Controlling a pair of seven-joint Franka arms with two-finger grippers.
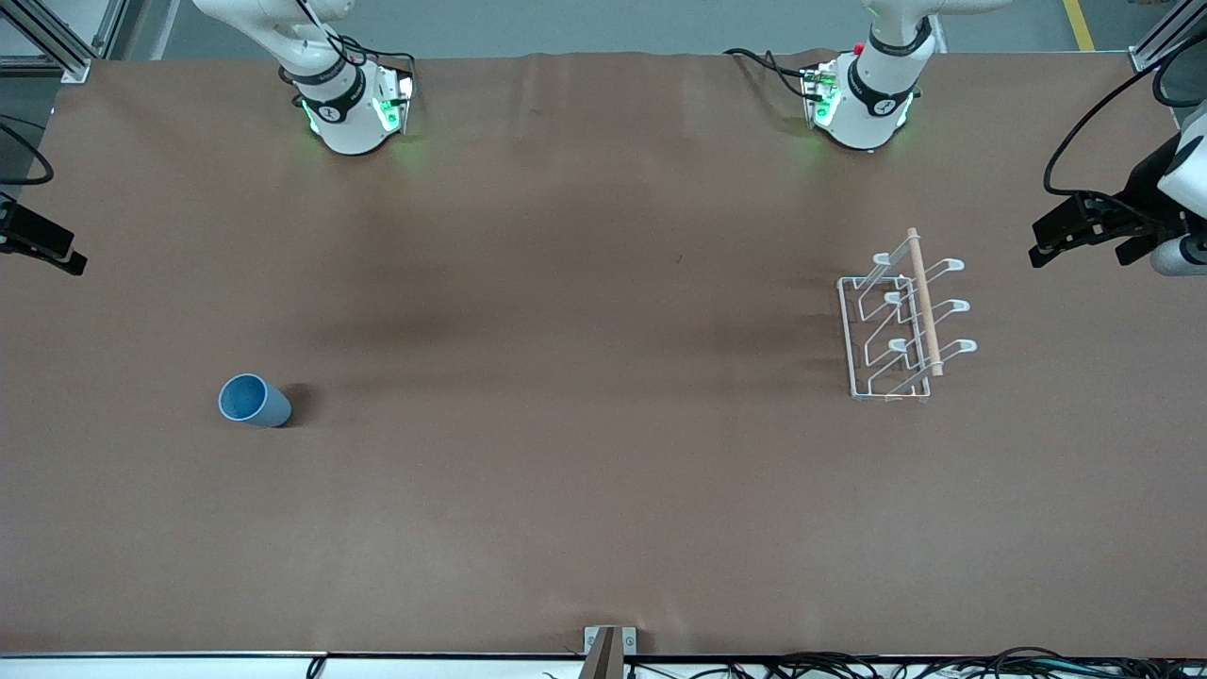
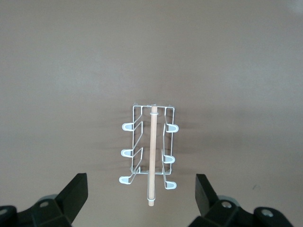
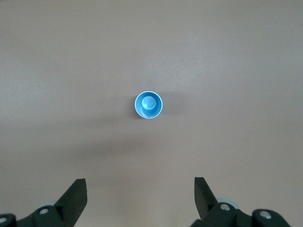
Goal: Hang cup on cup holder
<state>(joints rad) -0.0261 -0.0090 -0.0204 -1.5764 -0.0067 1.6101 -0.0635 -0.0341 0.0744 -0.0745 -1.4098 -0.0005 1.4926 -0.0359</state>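
The cup (image 1: 255,401), a small light-blue tumbler, stands upright with its mouth up on the brown table toward the right arm's end; the right wrist view shows it (image 3: 148,105) from above. The cup holder (image 1: 905,321), a white wire rack with loop-tipped prongs and a wooden rod on top, stands toward the left arm's end and also shows in the left wrist view (image 2: 151,151). My left gripper (image 1: 1042,247) (image 2: 140,182) is open and empty, in the air past the rack at that end. My right gripper (image 1: 57,247) (image 3: 140,182) is open and empty, high over the right arm's end.
The two arm bases (image 1: 344,104) (image 1: 863,99) stand at the table's edge farthest from the front camera. A small bracket (image 1: 610,651) and cables lie at the nearest edge. Brown tabletop (image 1: 585,377) stretches between the cup and the rack.
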